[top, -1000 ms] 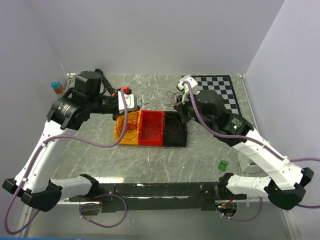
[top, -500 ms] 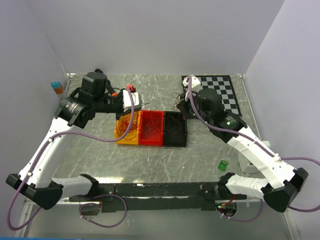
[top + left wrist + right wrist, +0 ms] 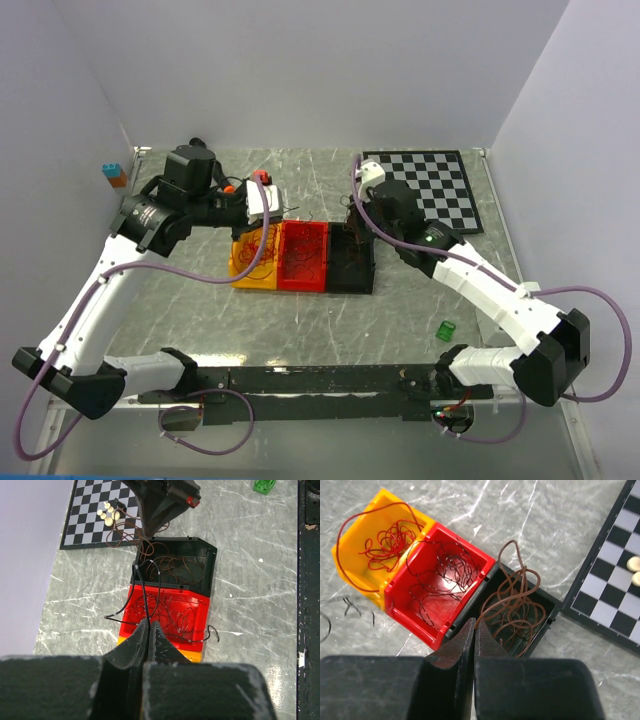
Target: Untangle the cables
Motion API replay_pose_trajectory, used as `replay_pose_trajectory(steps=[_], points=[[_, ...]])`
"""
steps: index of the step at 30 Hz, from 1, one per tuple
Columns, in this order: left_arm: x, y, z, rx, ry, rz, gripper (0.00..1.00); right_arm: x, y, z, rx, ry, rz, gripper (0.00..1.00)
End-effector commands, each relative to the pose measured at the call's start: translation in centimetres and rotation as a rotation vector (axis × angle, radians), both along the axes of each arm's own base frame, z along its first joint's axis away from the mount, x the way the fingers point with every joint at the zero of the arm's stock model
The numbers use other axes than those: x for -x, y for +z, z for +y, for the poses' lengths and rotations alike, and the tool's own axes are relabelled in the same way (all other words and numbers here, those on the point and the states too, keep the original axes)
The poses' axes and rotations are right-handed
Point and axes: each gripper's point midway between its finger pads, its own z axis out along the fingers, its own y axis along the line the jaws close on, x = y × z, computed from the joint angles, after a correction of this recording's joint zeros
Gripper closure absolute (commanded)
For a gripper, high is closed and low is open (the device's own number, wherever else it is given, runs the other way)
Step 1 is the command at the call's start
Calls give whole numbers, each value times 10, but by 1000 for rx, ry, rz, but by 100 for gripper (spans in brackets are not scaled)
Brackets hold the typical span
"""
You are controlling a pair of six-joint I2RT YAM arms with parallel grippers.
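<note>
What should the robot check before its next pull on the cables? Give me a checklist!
1. Left end effector pinching the black cable: ok.
2. Right end effector pinching the brown cable: ok, shut with a strand at its tip.
3. Black cable free of the brown cable: cannot tell; they meet at the black bin.
4. Red cable alone in the yellow bin: ok.
5. No cable outside the bins: not ok; a stray strand hangs from the left end effector.
</note>
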Motion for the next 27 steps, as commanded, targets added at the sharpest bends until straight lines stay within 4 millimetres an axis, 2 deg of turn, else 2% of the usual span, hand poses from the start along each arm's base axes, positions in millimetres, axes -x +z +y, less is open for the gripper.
replay_pose_trajectory(steps=[1,7,13,17,21,22,24,27], points=[[3,17,4,26,11,-51,99,-10,-3,-1,-31,-52,-4,100],[-2,21,-3,80,37,-27,99,-4,-50,0,-35,-100,132,100],[-21,12,-6,105,109,-21,99,7,-109,2,-71,-184,305,100],[-34,9,-8,108,141,-37,99,8,-130,5,-53,-207,374,100],[-52,1,-8,112,206,-43,99,2,-129,3,-45,-247,372,100],[-58,-3,-8,113,225,-41,99,-1,-124,1,-54,-261,356,97],[-67,-11,-10,102,247,-27,99,-3,-115,-1,-75,-277,334,82],[-81,-28,-12,78,281,3,99,-1,-109,3,-96,-258,347,47]])
